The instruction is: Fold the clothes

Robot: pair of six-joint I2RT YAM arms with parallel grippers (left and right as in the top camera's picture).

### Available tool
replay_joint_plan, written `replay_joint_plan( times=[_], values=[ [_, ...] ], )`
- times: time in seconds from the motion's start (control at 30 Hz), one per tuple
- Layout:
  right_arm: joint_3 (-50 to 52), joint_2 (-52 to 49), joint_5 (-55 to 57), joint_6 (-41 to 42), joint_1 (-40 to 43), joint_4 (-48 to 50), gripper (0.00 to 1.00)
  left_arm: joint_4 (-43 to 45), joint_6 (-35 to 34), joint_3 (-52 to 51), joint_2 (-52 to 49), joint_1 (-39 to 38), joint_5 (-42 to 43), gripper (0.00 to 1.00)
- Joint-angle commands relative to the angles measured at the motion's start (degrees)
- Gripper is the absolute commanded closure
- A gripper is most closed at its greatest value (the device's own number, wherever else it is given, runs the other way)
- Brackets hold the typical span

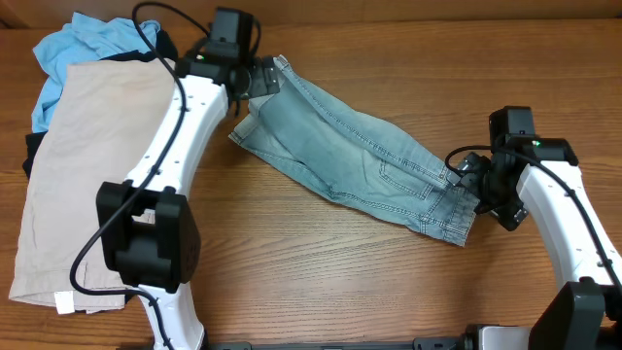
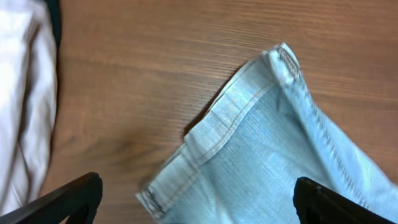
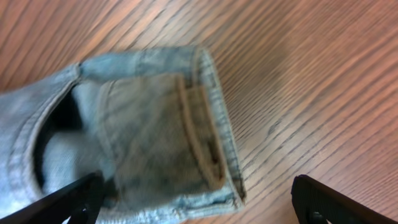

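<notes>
Shorts [image 1: 360,156] looked folded once lengthwise; cross-fold not done. Left pincer [image 1: 251,80] wide over hem [image 2: 217,134], right pincer [image 1: 474,183] wide over waistband [image 3: 214,106]. Pile [image 1: 87,175] beside left pincer pending.

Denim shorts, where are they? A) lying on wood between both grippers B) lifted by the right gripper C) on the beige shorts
A: the denim shorts lie spread on the table, left gripper at one end, right gripper at the other, both open; the beige shorts sit apart.
</notes>
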State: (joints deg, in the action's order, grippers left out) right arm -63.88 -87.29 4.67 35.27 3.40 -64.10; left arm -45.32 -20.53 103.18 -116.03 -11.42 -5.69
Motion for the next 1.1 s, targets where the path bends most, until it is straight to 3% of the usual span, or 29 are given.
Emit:
replay_joint_plan(
  times=[0.0, 0.23, 0.67, 1.07],
  values=[
    [-3.45, 2.23, -5.95, -8.00, 0.11, -2.45, 0.00, 0.52, 15.58, 1.44, -0.55, 1.81, 7.34, 0.00],
    [-4.90, 3.61, -7.54, -16.02, 0.11, -5.68, 0.00, 3.58, 21.99, 1.44, -7.15, 1.99, 11.78, 0.00],
    [-4.87, 3.61, -7.37, -16.00, 0.11, -4.22, 0.00, 7.23, 23.34, 1.44, -12.63, 1.79, 11.93, 0.00],
    [-4.87, 3.61, -7.37, -15.32, 0.11, -3.89, 0.00, 8.35, 23.32, 1.49, -16.81, 2.19, 11.08, 0.21]
  ],
)
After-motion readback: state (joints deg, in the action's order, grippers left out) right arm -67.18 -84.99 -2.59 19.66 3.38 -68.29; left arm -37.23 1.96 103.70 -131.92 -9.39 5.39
